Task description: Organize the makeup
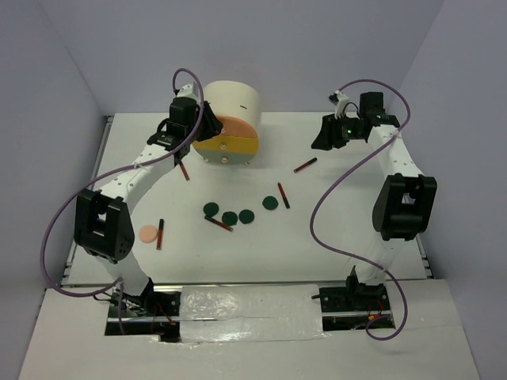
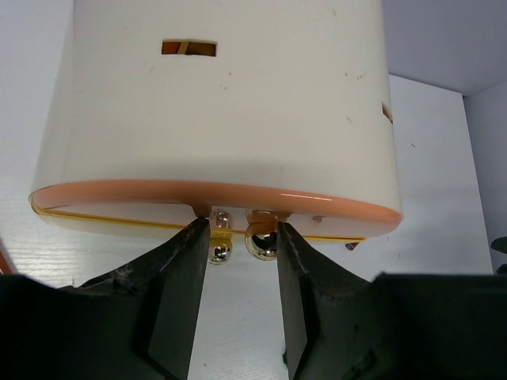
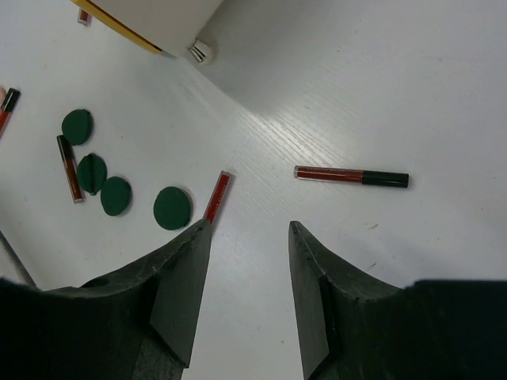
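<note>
The makeup lies loose on the white table (image 1: pixel 356 237). Several dark green discs (image 1: pixel 230 217) sit mid-table and show in the right wrist view (image 3: pixel 172 207). Dark-red sticks lie scattered (image 1: pixel 306 165) (image 3: pixel 351 175). A peach puff (image 1: pixel 148 233) lies at the left beside a stick (image 1: pixel 160 233). No palettes or pinkish square are in view. My left gripper (image 1: pixel 192 127) (image 2: pixel 242 229) is open at the cabinet's drawer fronts, its jaws either side of a gold knob (image 2: pixel 261 241). My right gripper (image 1: pixel 329 134) (image 3: pixel 249 229) is open and empty above bare table.
The cream drum-shaped cabinet (image 1: pixel 230 103) stands at the back centre, its orange drawer (image 1: pixel 238 128) shut above the yellow one (image 1: pixel 230 146). A second gold knob (image 2: pixel 219 252) hangs lower down. One stick (image 1: pixel 183 169) lies under the left arm.
</note>
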